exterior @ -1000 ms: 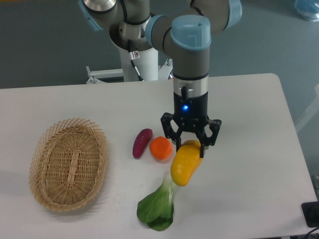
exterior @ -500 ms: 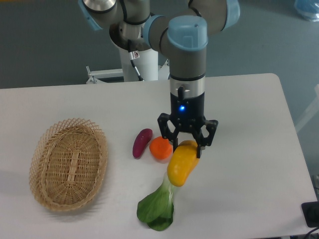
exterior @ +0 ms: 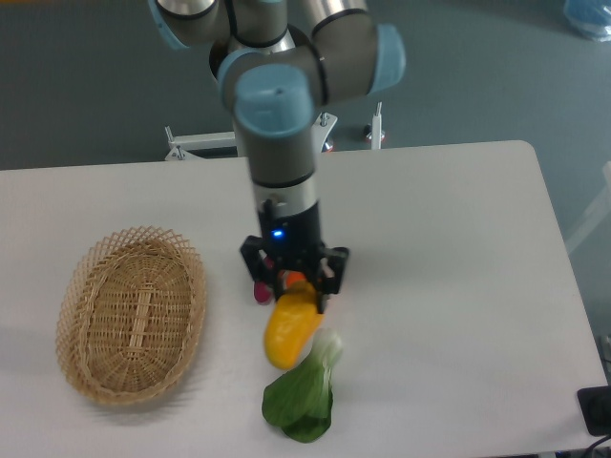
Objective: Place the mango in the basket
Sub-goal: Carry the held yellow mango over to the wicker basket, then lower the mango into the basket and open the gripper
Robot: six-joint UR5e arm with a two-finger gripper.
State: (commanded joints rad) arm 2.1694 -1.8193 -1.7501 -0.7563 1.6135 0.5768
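Observation:
The yellow-orange mango hangs from my gripper, which is shut on its upper end and holds it above the table, left of centre. The oval wicker basket lies on the table at the left, a short way left of the mango, with nothing in it. The round orange fruit and the purple eggplant are mostly hidden behind the gripper.
A green leafy vegetable lies on the table just below and right of the mango. The arm's base stands at the back centre. A dark object sits at the lower right table corner.
The gripper has carried the mango to the left, toward the basket, and now covers the orange fruit and eggplant. The basket and the leafy vegetable have not moved.

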